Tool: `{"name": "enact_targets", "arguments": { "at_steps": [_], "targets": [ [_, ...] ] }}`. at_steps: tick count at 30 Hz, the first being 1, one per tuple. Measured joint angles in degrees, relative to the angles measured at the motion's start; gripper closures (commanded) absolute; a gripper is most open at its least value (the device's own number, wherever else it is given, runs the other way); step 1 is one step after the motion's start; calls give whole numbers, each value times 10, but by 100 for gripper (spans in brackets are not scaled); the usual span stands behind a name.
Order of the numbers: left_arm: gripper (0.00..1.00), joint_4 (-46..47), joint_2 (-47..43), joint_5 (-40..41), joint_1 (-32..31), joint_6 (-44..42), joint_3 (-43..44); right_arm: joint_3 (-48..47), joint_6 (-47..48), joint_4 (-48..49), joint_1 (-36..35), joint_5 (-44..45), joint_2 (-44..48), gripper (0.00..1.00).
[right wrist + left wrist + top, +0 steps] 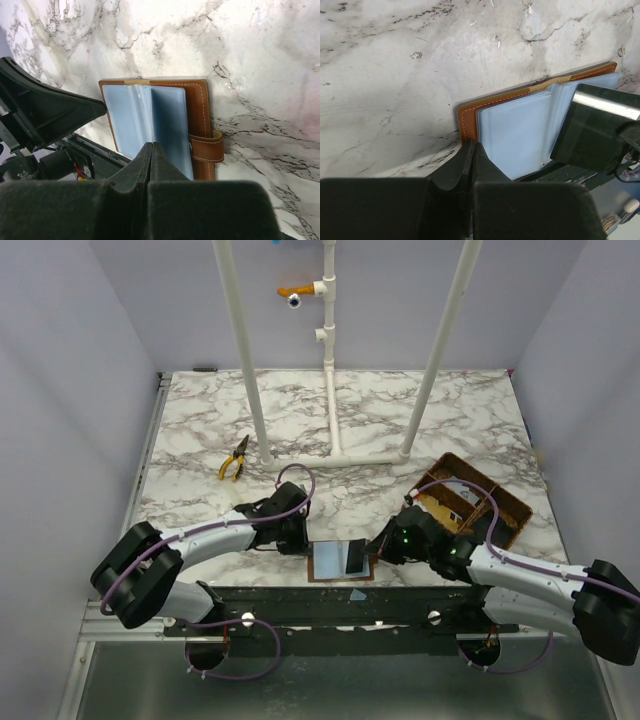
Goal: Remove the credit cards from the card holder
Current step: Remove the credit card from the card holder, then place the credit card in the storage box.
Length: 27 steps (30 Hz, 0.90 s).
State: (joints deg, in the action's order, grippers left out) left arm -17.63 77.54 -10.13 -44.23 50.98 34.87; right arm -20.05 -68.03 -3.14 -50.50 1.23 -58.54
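The brown card holder (328,562) lies open at the table's near edge, its blue-grey pockets up; it also shows in the left wrist view (515,130) and the right wrist view (200,120). A dark credit card (357,558) stands tilted up out of its right half, glossy in the left wrist view (595,130). My right gripper (378,545) (151,145) is shut on that card's edge. My left gripper (303,540) (471,145) is shut, its tips against the holder's left leather rim. A pale card (455,488) lies in the basket.
A brown woven divided basket (500,502) stands to the right behind my right arm. Yellow-handled pliers (235,460) lie at the back left. A white pipe frame (330,455) stands across the middle. The table's front edge and black rail (340,605) run just below the holder.
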Motion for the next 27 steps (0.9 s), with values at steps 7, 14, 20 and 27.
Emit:
{"name": "enact_targets", "arguments": {
  "at_steps": [7, 14, 20, 27],
  "targets": [
    [83, -26, -12, 5, 4, -15, 14, -16, 6, -27, 0, 7, 23, 99],
    [38, -45, -78, -12, 28, -37, 39, -55, 7, -43, 0, 7, 45, 99],
    [34, -12, -160, -106, 87, -40, 37, -88, 8, -44, 5, 5, 63, 99],
    [34, 65, -210, -231, 123, -14, 16, -110, 4, -12, 11, -33, 72, 99]
  ]
}}
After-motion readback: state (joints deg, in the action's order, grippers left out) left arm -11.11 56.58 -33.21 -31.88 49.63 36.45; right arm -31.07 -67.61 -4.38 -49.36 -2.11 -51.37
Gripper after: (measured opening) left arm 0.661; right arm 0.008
